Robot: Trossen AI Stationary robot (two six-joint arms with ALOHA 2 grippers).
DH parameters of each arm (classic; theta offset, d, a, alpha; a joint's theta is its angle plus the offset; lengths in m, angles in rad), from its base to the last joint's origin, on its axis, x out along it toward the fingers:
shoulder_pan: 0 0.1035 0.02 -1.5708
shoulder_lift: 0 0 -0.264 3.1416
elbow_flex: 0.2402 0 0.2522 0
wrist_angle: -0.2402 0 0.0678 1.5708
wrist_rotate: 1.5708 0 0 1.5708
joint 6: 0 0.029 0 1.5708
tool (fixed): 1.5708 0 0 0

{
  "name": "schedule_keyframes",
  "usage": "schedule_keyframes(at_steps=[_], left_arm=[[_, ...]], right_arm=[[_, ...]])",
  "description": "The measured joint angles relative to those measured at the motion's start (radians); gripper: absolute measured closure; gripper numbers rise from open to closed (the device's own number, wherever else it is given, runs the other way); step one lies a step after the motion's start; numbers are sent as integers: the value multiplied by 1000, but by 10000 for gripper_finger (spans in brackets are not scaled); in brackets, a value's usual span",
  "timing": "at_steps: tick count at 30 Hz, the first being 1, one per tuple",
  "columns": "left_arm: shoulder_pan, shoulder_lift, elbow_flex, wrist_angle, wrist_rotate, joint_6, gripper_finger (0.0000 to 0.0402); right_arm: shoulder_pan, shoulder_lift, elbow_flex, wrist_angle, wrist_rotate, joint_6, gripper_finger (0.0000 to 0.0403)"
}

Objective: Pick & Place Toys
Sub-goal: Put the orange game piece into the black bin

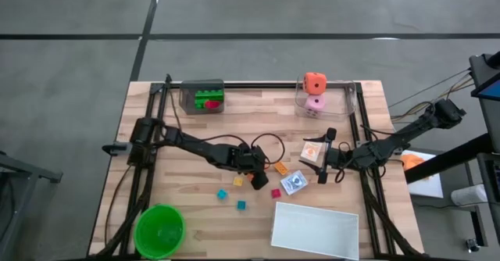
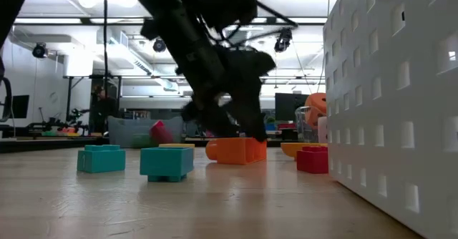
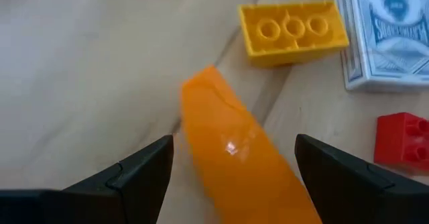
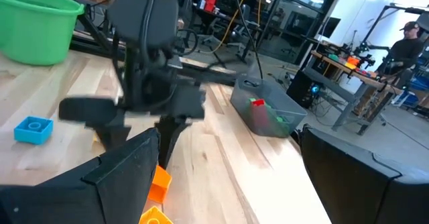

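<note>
An orange cone lies on its side on the wood at mid-table; it also shows in the high view. My left gripper is open low over it, one finger on each side with a gap showing on both. An orange brick, a blue card box and a red cube lie just beyond. My right gripper is open and empty, raised beside an orange card. Teal cubes and a yellow cube lie nearer the front.
A green bowl stands at the front left and a white tray at the front right. At the back, a clear box holds green bricks, and another holds an orange cube and a pink die.
</note>
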Motion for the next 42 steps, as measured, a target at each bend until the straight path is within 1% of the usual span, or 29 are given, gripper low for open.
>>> schedule_keyframes(at_steps=[2,4,11,14,16,19,20,25,29,31,33,36,38,40,42], left_arm=[[3,29,0,20,24,3,87],[9,40,1,20,24,1,87],[22,30,3,-25,31,27,92],[23,17,1,-60,25,45,124],[24,7,-1,-93,23,45,163],[25,-2,0,-152,20,49,237],[25,-6,0,-171,19,57,246],[25,-25,-4,-211,-2,151,246],[19,-66,-8,-193,-51,219,246],[14,-101,-33,-150,-85,261,246],[12,-141,-85,-50,-95,296,246],[12,-216,-213,186,-88,349,246],[14,-268,-311,347,-53,374,246],[25,-321,-404,452,-43,381,246],[48,-386,-478,510,-37,371,246]], right_arm=[[0,0,0,-1,2,0,52],[0,-1,0,-2,3,0,52],[0,-2,0,-3,4,0,52],[0,-2,0,-7,4,0,52],[0,-2,0,-8,4,0,52],[0,-2,0,-13,4,3,52],[0,-2,0,-16,4,3,52],[0,-1,0,-16,4,6,52],[0,-1,0,-16,4,7,52],[0,-1,0,-17,4,7,52],[0,-1,0,-20,4,7,52],[0,-1,0,-23,4,12,52],[0,0,0,-24,4,14,52],[0,0,0,-26,4,15,52],[0,0,0,-26,3,16,52]])
